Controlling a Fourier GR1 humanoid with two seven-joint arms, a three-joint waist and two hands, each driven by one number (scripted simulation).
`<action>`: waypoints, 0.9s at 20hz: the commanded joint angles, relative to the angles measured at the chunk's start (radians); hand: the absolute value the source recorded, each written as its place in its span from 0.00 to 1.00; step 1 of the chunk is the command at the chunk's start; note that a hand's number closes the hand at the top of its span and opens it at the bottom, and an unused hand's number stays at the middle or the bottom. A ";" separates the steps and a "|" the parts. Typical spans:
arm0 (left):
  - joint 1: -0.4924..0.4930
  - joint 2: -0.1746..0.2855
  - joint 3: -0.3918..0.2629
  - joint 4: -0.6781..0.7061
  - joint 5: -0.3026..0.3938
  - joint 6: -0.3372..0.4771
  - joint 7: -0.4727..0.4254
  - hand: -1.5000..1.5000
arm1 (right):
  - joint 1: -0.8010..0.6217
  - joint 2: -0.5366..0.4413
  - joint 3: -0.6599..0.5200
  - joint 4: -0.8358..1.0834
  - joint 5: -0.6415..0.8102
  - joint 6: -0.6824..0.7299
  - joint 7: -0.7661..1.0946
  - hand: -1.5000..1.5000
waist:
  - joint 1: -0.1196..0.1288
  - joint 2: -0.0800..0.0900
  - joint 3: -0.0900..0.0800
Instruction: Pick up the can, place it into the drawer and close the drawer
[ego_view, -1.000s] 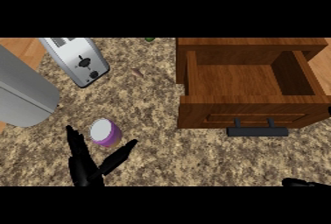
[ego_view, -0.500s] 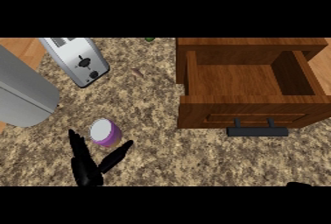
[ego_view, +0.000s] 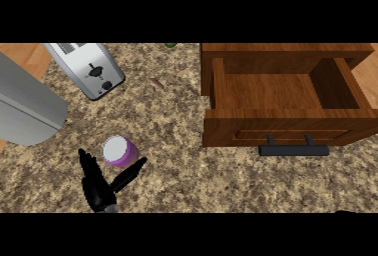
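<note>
A purple can (ego_view: 120, 151) with a pale lid stands upright on the speckled counter at the lower left. My left hand (ego_view: 101, 187) is just below it, open, with fingers spread to either side of the can's near edge and not closed around it. The wooden drawer (ego_view: 284, 92) stands pulled open at the upper right, its inside bare, with a black handle (ego_view: 293, 149) on its front. Only a sliver of my right hand (ego_view: 344, 212) shows at the lower right edge; its fingers are hidden.
A silver toaster (ego_view: 88, 70) lies at the upper left. A large grey appliance (ego_view: 26, 112) fills the left edge beside the can. A small green object (ego_view: 170, 45) peeks in at the top edge.
My left hand has crept slightly up toward the can. The right hand has sunk further out of the lower right edge.
</note>
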 joint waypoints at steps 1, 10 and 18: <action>-0.013 0.004 0.041 0.037 -0.012 -0.041 -0.013 0.00 | -0.055 -0.023 -0.015 -0.059 -0.016 -0.019 0.103 0.00 | 0.002 0.000 0.000; -0.182 0.025 0.125 0.288 -0.001 -0.188 -0.090 0.00 | -0.017 -0.001 -0.032 -0.006 -0.018 0.036 0.024 0.00 | -0.001 0.000 0.000; -0.280 0.019 0.137 0.413 0.001 -0.337 -0.128 1.00 | -0.054 -0.027 -0.063 0.007 -0.034 0.041 0.041 0.00 | -0.003 0.001 0.000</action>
